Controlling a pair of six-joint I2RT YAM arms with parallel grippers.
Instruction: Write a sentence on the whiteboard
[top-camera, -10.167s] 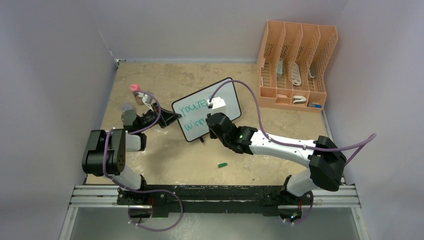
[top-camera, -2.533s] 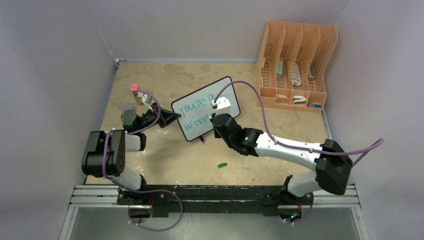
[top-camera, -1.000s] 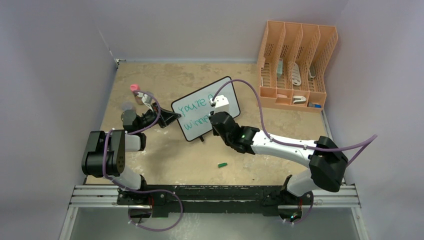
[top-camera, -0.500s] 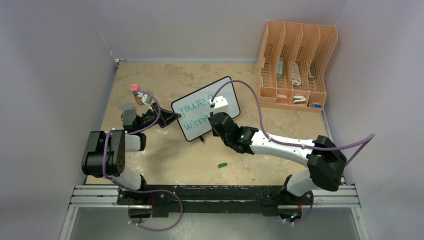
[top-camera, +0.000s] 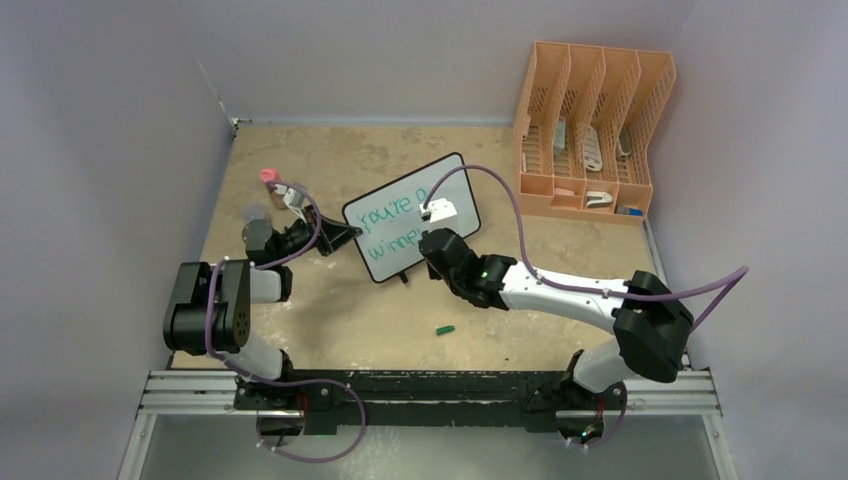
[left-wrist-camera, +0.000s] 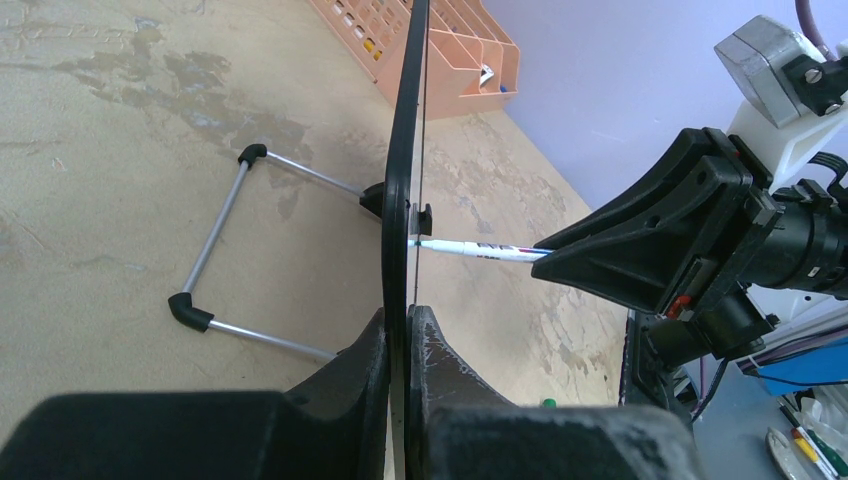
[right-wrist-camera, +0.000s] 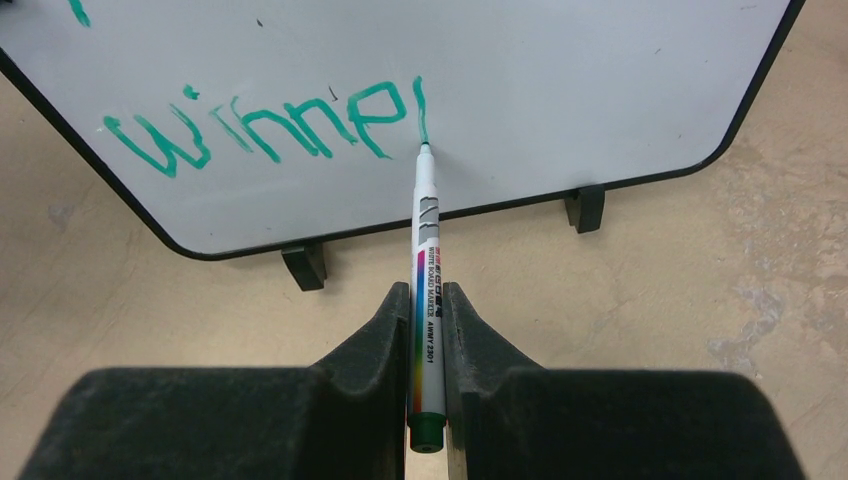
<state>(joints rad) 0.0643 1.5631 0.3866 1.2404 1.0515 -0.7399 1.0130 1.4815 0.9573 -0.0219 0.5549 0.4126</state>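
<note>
Over tan table (top-camera: 330, 310), wrist views alone show marker (right-wrist-camera: 427, 270) tip touching whiteboard (right-wrist-camera: 560, 80)

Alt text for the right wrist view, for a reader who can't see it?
The right gripper is shut on a white marker, whose green tip touches the whiteboard just after the teal lettering "winne". The black-framed board stands on two small feet on a tan table.
</note>
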